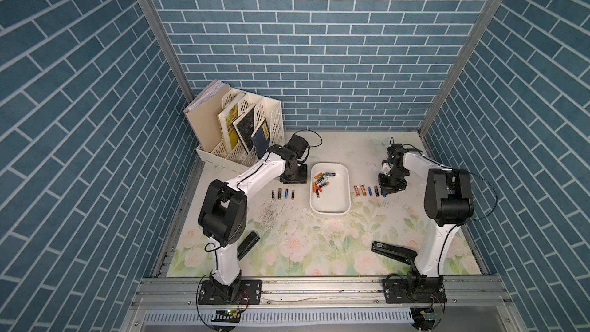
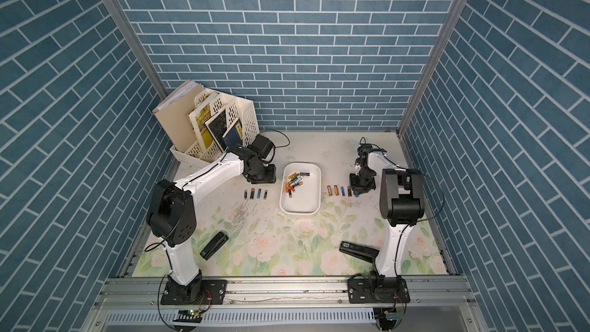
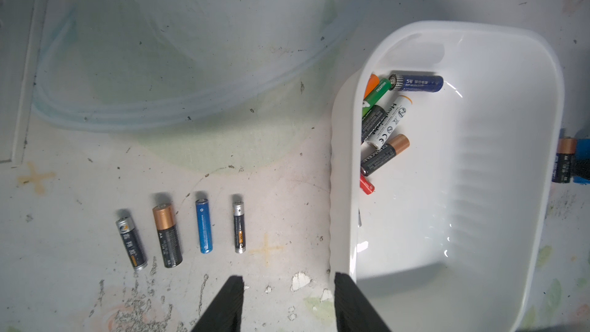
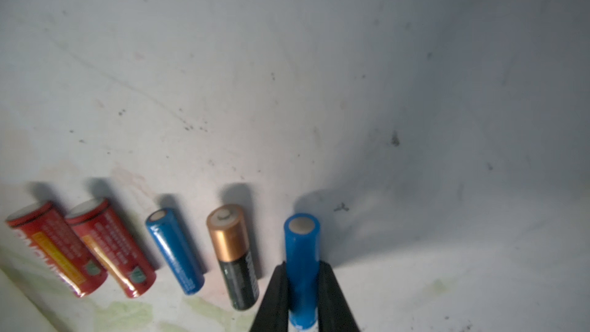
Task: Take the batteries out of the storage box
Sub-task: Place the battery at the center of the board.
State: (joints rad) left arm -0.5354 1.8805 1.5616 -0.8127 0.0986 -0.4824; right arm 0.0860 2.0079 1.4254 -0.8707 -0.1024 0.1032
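**Fifth battery poised to join the right row**

On the flowered desk (image 1: 319,250), the white storage box (image 1: 335,201) sits between two robot arms. A heap of batteries (image 1: 321,182), roughly ten though the count is unsure, lies against its left wall. Four more form the left row (image 1: 283,194) on the desk beside the box, and another four form the right row (image 1: 365,190) on its far side.

The left claw (image 3: 287,277) hovers empty over bare desk just beside the box's left wall, its jaws apart. The right claw (image 4: 302,266) is clamped on a blue battery (image 4: 301,241), held low at the outer end of the right row, just beside a copper-topped battery (image 4: 231,250). Whether the blue battery touches the desk cannot be told.

The step in hand appears to be setting this battery down as the fifth in its line. The next move calls for easing it flat and parallel to its neighbour. The jaws must then part and lift straight up so nothing rolls. With the heap not yet cleared, the task looks about half done.
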